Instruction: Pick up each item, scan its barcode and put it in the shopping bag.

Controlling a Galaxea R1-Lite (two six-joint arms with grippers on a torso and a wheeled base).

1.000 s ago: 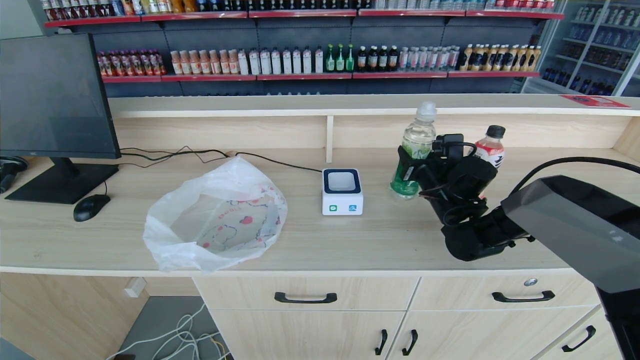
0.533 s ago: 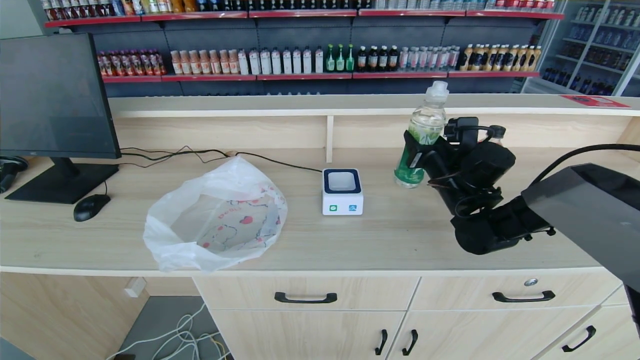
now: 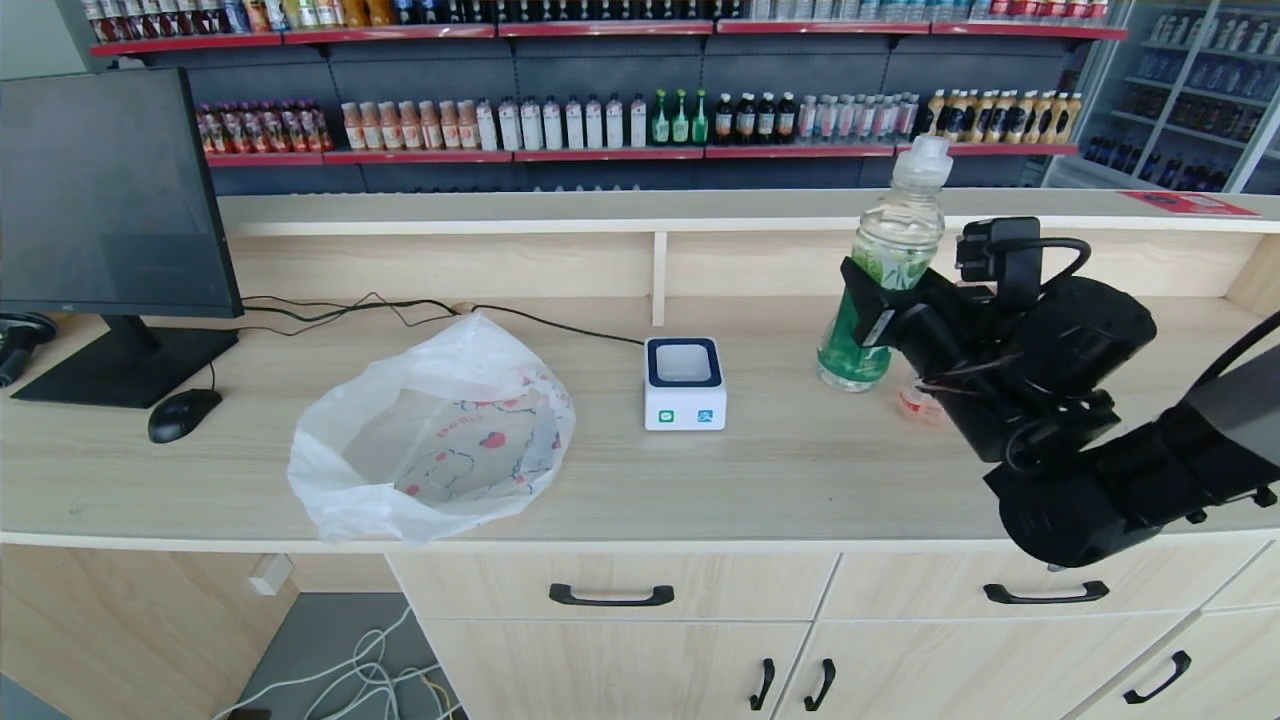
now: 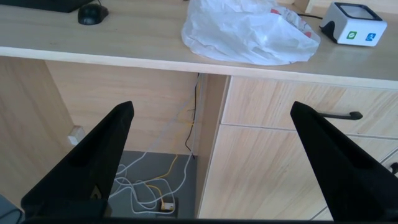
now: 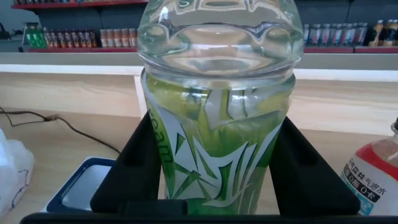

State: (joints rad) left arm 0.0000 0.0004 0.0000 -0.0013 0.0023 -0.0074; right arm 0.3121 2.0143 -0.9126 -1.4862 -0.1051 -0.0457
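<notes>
Nearest, the left tool [image 4: 211,171] hangs below the desk's front edge, before the drawers, with its two black fingers [image 4: 109,158] spread wide and nothing between them. On the desk [image 3: 760,480], close to its front edge, lies the white shopping bag [image 3: 430,440], its mouth open upward. Just beyond it and to the robot's right sits the small white scanner [image 3: 684,383], window facing up.

Farther right, the right tool [image 3: 875,312] is clamped on the green-labelled bottle [image 3: 885,290] at the label, one finger on each side, and holds it upright. A second ago this bottle stood on the desk beside the scanner. It now rides higher and more to the right, off the desk, with its cap up against the line of the back shelf.

The red-labelled bottle [image 5: 373,171] stands on the desk just behind the held one. Its black cap showed earlier past the arm; now the arm covers most of it in the head view.

At the far left stand a monitor [image 3: 105,190] and a mouse [image 3: 182,413]. Behind the desk run shelves [image 3: 600,152] of drinks.
</notes>
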